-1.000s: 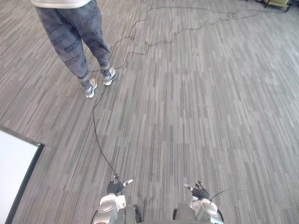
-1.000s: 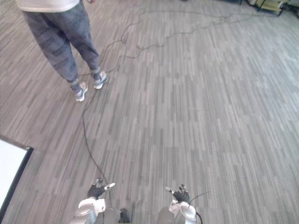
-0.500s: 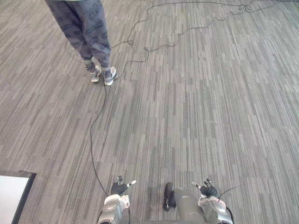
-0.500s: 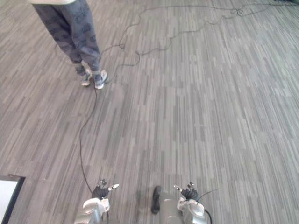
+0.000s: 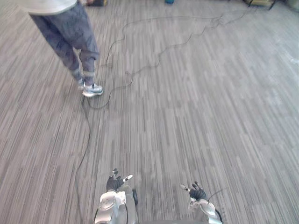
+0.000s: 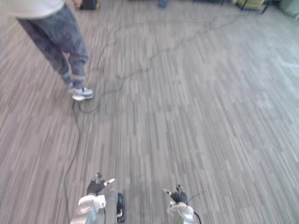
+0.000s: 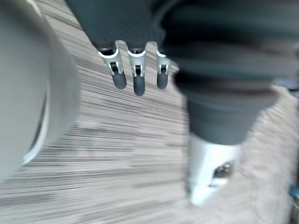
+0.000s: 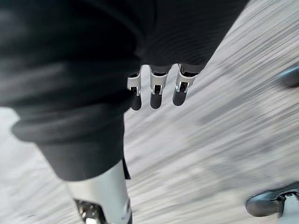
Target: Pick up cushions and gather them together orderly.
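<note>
My left hand (image 5: 114, 183) hung low at the near left, fingers loose and apart, holding nothing. My right hand (image 5: 197, 192) hung at the near right, equally slack and empty. Ahead lay striped carpet (image 5: 210, 107). Where the cushions were, I could not tell. Farther off to the left stood a person (image 5: 70, 42), one shoe (image 5: 92, 90) planted on the carpet. I judged that swinging left to search could walk me into those legs.
</note>
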Controlling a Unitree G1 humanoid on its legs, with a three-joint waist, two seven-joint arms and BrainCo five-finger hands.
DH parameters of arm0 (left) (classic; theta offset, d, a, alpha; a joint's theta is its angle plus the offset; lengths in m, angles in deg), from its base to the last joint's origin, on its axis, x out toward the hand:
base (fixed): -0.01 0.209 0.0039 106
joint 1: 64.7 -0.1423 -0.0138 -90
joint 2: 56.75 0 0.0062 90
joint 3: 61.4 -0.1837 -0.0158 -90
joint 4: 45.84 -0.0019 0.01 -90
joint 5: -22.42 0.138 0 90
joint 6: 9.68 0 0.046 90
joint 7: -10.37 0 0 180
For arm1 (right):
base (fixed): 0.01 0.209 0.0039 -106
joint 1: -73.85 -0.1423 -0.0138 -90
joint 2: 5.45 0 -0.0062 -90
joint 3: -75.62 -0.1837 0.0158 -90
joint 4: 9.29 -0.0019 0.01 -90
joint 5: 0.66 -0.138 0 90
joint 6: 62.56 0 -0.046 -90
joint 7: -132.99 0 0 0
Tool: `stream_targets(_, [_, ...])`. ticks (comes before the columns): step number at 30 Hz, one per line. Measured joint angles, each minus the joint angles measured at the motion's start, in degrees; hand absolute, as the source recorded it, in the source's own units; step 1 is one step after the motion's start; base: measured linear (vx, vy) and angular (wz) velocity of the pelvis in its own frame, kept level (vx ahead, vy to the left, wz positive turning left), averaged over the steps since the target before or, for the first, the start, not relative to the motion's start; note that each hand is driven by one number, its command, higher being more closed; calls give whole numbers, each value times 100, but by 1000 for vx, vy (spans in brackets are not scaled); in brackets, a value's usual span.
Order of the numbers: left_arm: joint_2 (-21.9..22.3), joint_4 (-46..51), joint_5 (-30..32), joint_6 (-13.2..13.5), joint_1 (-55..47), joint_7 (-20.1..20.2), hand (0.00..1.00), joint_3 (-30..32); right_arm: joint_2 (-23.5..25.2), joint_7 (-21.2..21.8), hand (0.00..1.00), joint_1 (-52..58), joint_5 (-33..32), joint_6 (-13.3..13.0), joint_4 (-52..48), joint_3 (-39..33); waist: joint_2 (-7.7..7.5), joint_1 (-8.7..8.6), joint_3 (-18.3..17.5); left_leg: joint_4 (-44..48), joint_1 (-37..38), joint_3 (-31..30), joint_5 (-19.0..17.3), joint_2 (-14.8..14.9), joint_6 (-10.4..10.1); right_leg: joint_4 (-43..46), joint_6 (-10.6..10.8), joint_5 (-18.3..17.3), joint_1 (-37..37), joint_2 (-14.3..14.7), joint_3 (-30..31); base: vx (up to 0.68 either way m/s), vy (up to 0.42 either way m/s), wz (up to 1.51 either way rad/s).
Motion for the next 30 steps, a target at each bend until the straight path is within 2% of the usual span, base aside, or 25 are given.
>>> stream_targets(1, [-24,-184,-2,-60,66,-13,0,-60,-1,58,0,-35,-1,27,-20,171,-43,-56,27,36,280,213,-249,53,7,1092,34,1,-626,36,-30,377,117,-107])
stream_targets(2, [5,-261,0,-108,72,-16,0,-174,-2,74,0,-34,0,34,-73,195,36,-87,140,-10,665,399,-429,149,-22,1633,-152,-123,-1015,47,-367,322,106,-104])
stream_targets(4, [35,-312,-1,-115,67,-11,0,-356,0,73,0,21,10,49,-116,203,157,-97,214,-294,1326,789,-729,309,-91,1739,-458,-357,-1575,54,-1105,333,97,-110])
stream_targets(5, [32,-345,-1,-116,62,-14,0,-365,0,81,0,22,33,31,-158,205,188,-112,227,-443,1548,902,-808,318,-197,1507,-523,-460,-1776,44,-1483,338,74,-92])
stream_targets(6, [27,-360,-1,-121,77,-11,0,-369,2,81,0,21,47,30,-178,191,156,-185,209,-533,1735,1014,-870,353,-279,1139,-520,-492,-1885,43,-1856,377,29,-58])
stream_targets(8, [52,-471,-3,-121,141,4,0,-363,-5,80,0,37,49,26,-190,122,106,-290,194,-827,2254,1287,-898,388,-479,-62,-578,-456,-2007,66,-2696,463,7,-44])
stream_targets(10, [41,-655,11,-131,245,15,0,-357,-2,86,0,-68,57,22,-170,83,149,-429,195,-1270,2667,1475,-853,392,-564,-1340,-828,-94,-2174,311,-3095,533,-18,-35])
stream_targets(11, [13,-738,25,-127,271,38,0,-383,-5,85,0,-81,127,9,-85,79,135,-480,188,-1471,2884,1397,-789,305,-665,-1974,-1002,341,-2134,488,-3093,719,-59,-13])
stream_targets(12, [11,-814,69,-130,290,52,0,-382,-45,92,0,-97,181,11,-68,78,156,-498,162,-1507,3017,1229,-770,331,-701,-2030,-1660,721,-2053,635,-3059,756,-72,-30])
stream_targets(13, [93,-873,87,-131,326,104,0,-352,-127,115,0,-175,222,19,1,68,412,-447,121,-1386,3065,970,-624,570,-903,-1950,-1746,569,-1948,833,-3127,506,-53,-28])
stream_targets(14, [101,-878,126,-135,329,133,0,-344,-124,122,0,-180,222,21,10,47,431,-444,115,-1271,3046,831,-510,595,-986,-1860,-1746,416,-1944,830,-3122,643,-160,-35])
stream_targets(15, [147,-867,191,-137,371,159,0,-322,-133,142,0,-176,219,38,-19,-91,488,-492,147,-624,2906,356,-25,635,-907,-1653,-1746,86,-1762,854,-3128,512,-172,-14])
stream_targets(16, [163,-867,195,-142,371,159,0,-316,-129,142,0,-164,219,48,-22,-99,524,-512,150,-180,2760,178,230,685,-874,-1712,-1750,-10,-1590,913,-3114,848,-224,-27])
stream_targets(17, [155,-833,197,-144,376,165,0,-309,-110,139,0,-101,206,50,-51,-67,580,-529,152,1194,2256,-262,979,854,-934,-1978,-1743,-189,-1124,1022,-3002,541,-92,-41])
stream_targets(18, [165,-767,197,-139,357,166,0,-306,-99,140,0,-68,134,50,-52,-41,595,-495,152,2124,1852,-346,842,1003,-913,-2179,-1735,-246,-793,1126,-2848,622,-58,-63])
stream_targets(20, [164,-622,197,-130,357,164,0,-297,-34,126,0,-44,83,51,-47,-41,526,-453,175,2845,1271,-374,435,1000,-822,-2495,-1765,-278,-280,1204,-2582,451,-4,-65])
stream_targets(22, [192,-462,182,-123,328,163,0,-300,32,99,0,-15,-28,50,-48,-43,415,-388,199,2692,515,-354,0,879,-534,-2955,-1662,-340,280,1207,-2128,458,37,-84])
stream_targets(23, [220,-438,175,-123,306,162,0,-260,51,85,0,-32,-28,53,-45,-74,402,-342,212,2390,312,-340,-131,858,-514,-3018,-1649,-349,398,1209,-1951,419,107,-115])
stream_targets(25, [284,-405,175,-115,177,154,0,-120,62,76,0,-50,-29,57,-54,-99,385,-286,212,1088,-54,-565,-255,612,-499,-3143,-1511,-477,708,1154,-1467,473,216,-120])
stream_targets(26, [292,-391,172,-107,160,149,0,-133,56,71,0,-11,-28,54,-39,-182,369,-258,193,89,-108,-895,-141,411,-610,-3147,-1346,-630,801,1092,-1212,506,331,-140])
stream_targets(27, [281,-417,171,-96,108,151,0,-160,18,70,0,24,-23,55,69,-205,468,-204,108,-714,-76,-1322,542,249,-775,-3075,-1163,-860,881,1036,-851,436,339,-130])
stream_targets(28, [270,-442,170,-90,74,151,0,-165,16,71,0,43,-18,56,146,-199,420,-198,65,-729,-4,-1379,761,176,-785,-3035,-1107,-923,881,1000,-711,457,367,-120])
stream_targets(29, [198,-468,171,-95,51,139,0,-149,34,83,0,82,-11,89,271,-91,278,-203,-84,-702,91,-1145,541,33,-607,-2970,-1011,-986,907,800,-466,416,283,-75])
stream_targets(30, [161,-464,171,-92,60,136,0,-149,48,90,0,100,-13,85,264,-74,223,-217,-132,-632,111,-994,408,8,-543,-2845,-978,-970,845,703,-394,510,318,-94])
